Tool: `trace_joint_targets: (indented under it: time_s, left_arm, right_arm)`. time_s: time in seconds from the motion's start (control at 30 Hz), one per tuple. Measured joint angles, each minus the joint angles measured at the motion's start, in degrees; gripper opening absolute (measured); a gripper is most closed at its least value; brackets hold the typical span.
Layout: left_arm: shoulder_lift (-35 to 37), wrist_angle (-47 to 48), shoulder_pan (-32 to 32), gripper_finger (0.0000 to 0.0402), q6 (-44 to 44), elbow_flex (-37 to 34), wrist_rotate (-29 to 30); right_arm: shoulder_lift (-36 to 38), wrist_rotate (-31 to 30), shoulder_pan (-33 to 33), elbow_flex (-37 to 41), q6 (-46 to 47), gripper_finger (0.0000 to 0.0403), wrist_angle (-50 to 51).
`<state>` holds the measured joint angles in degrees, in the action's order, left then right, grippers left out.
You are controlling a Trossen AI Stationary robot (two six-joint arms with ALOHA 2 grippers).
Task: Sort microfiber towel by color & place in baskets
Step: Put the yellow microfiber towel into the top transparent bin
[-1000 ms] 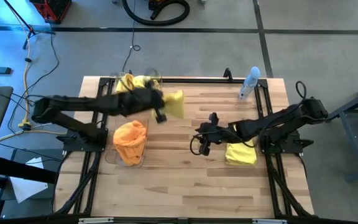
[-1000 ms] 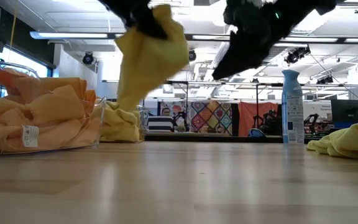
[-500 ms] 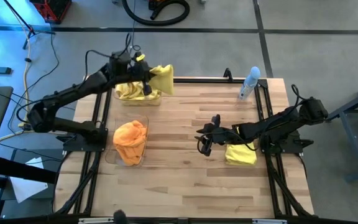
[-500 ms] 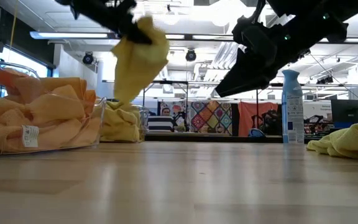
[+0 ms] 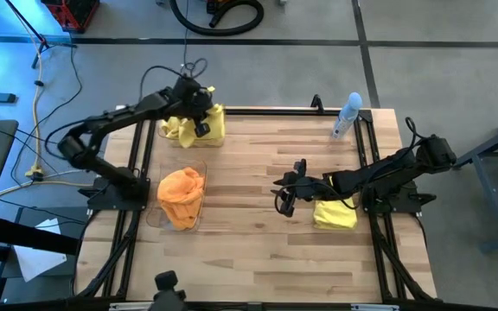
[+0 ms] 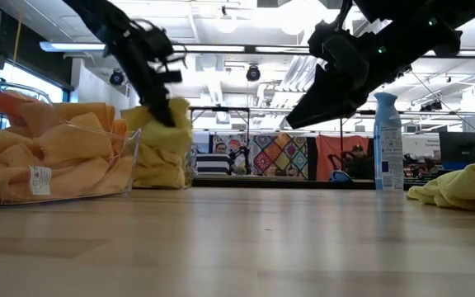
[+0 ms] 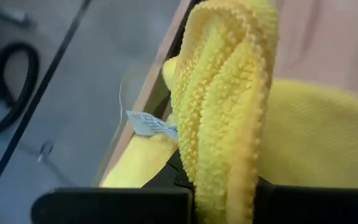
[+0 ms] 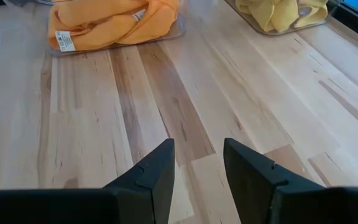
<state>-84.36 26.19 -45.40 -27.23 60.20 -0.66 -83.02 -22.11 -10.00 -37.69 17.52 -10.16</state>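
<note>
So the left gripper is clamped tight on a yellow towel and has it right over the far basket, the one with the yellow pile already in it; in the left wrist view the cloth is bunched up between the closed fingers with more yellow right underneath. To me this is the drop-off step for a yellow one: it's over the right bin, just not let go. Next move I'd guess is simply opening up and letting it fall, then lifting clear without dragging fabric back out (microfiber loves to snag, so that's my one worry). The right gripper hangs over the middle of the surface with its fingers partly apart and nothing between them, and one more yellow towel on the surface sits near it, so that looks like the next pickup. Count as far as I can tell: two clear baskets, the near basket stuffed with orange towels (can't separate how many, same for the yellow heap), one yellow in the grip, one yellow loose. Also one spray bottle at the far edge, not part of the job.
</note>
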Motion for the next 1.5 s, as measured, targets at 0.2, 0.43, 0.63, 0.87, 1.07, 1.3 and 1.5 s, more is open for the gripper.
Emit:
trace_joint_targets:
  time_s: [0.2,0.43,0.63,0.87,1.07,1.3,1.5]
  left_arm:
    - [-7.1,2.9,0.0,0.0,0.0,0.0,4.4]
    - [-11.4,3.7,0.0,0.0024,4.4,0.0,8.1]
    - [-10.3,4.2,0.0,0.0083,7.9,0.0,8.9]
    - [-5.3,5.6,0.6,0.0157,8.6,0.0,9.0]
    - [1.3,8.2,1.7,0.0181,10.2,0.0,9.0]
    - [7.5,9.8,2.0,0.0182,12.4,0.0,9.0]
    - [5.6,9.4,0.3,0.017,15.1,-2.0,8.9]
  right_arm:
    - [0.0,0.0,0.0,0.0,0.0,0.0134,0.1]
    - [0.0,0.0,0.0,0.0,0.0,0.0134,1.4]
    - [0.0,0.0,0.0,0.0,0.0,0.0134,1.5]
    - [0.0,0.0,0.0,0.0,0.0,0.0134,1.6]
    - [0.0,0.0,0.0,0.0,0.0,0.0134,1.9]
    - [0.0,0.0,0.0,0.0,0.0,0.0134,2.0]
    - [0.0,0.0,0.0,0.0,0.0,0.0134,2.0]
